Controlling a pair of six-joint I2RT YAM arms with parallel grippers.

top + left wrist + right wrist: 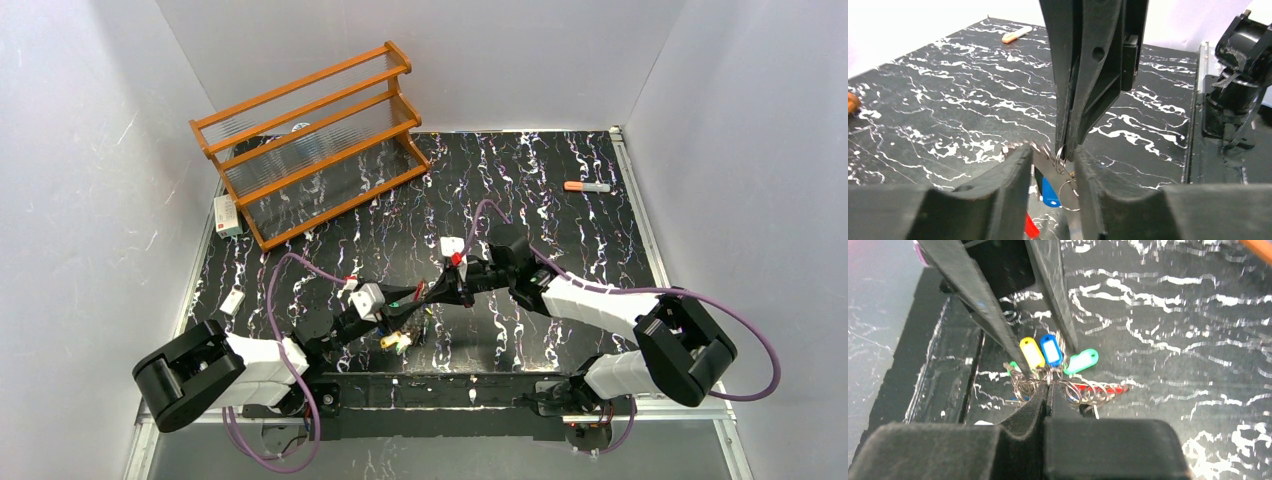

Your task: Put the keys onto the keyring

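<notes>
Item: keyring (1083, 389). You will find it a bunch of wire rings with a red plastic tag among them, small silvery split loops that overlap into a tangle. Attached: keys (1051, 350), which show mainly as little plastic tags with pale label windows. The yellow tag (1032, 352) and the blue tag (1051, 351) sit side by side, the green tag (1081, 361) is splayed out just beside the blue, and a further scrap of green shows at the far edge of the loops. The metal of the keys is too small for you to make out. Location: over the near middle of the black, white-veined table (560, 230), between the two claws and just ahead of the dark strip that joins the arm bases. The bundle hangs above the table. Right gripper (1047, 390): the pads are pressed tight together with no gap, pinching the wire loops at the middle of the bundle; which loop you cannot tell. Left gripper (1052, 159): the fingers are apart, one on each side of the right claw's tip. The blue tag and a loose loop lie in the gap, and neither pad is visibly pressing on anything. On the table, well apart from the bundle: a marker (586, 186) and a rack (310, 140).
</notes>
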